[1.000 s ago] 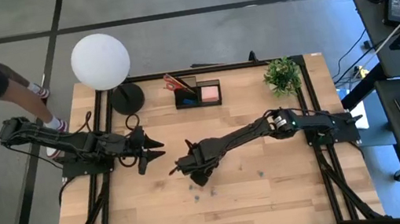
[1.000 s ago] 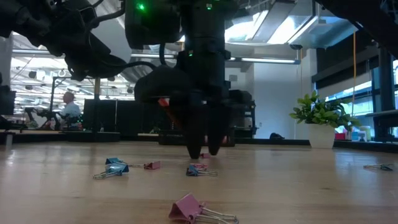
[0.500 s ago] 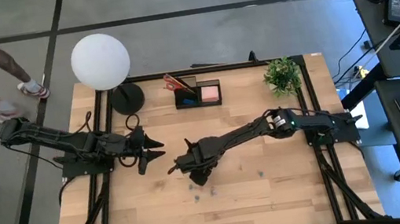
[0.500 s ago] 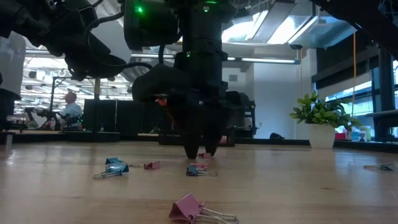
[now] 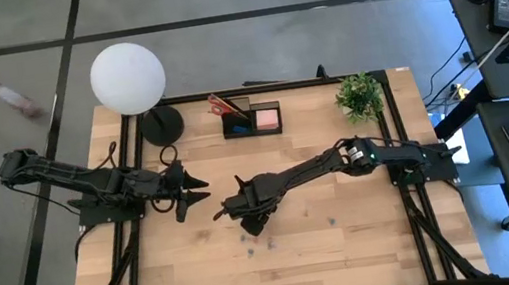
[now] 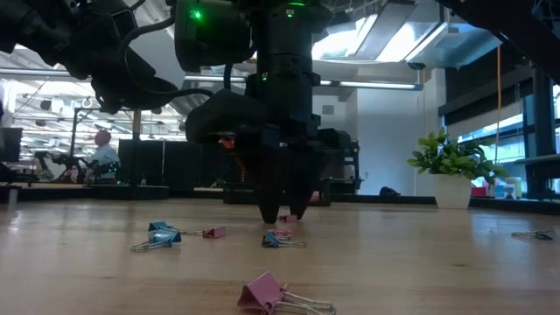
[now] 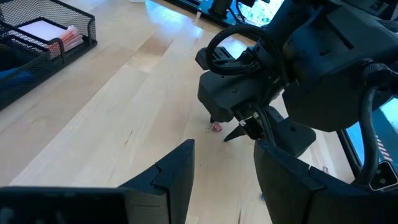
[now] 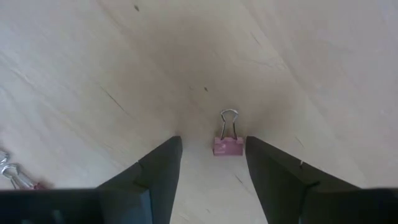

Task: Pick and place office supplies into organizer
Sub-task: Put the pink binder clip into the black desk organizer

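A small pink binder clip (image 8: 228,144) lies flat on the wooden table, its wire handles pointing away from my right gripper (image 8: 212,142). That gripper (image 5: 255,225) points straight down over the table's middle. It is open, with one fingertip on either side of the clip (image 6: 286,218), and I see no touch. My left gripper (image 5: 196,194) waits open and clear of the table at centre left, holding nothing (image 7: 224,168). The black organizer (image 5: 251,120) stands at the far edge with red-handled scissors (image 5: 222,105) and a pink sticky-note pad (image 5: 267,117) in it.
More binder clips lie loose nearer the front: a blue one (image 6: 157,236), a small pink one (image 6: 214,233), a mixed one (image 6: 280,238), a large pink one (image 6: 271,295). A lamp base (image 5: 162,126) with a white globe (image 5: 128,77) stands far left, and a potted plant (image 5: 360,94) far right.
Both arms have kept still. A person on the floor beyond the table's far left corner has walked off toward the left.
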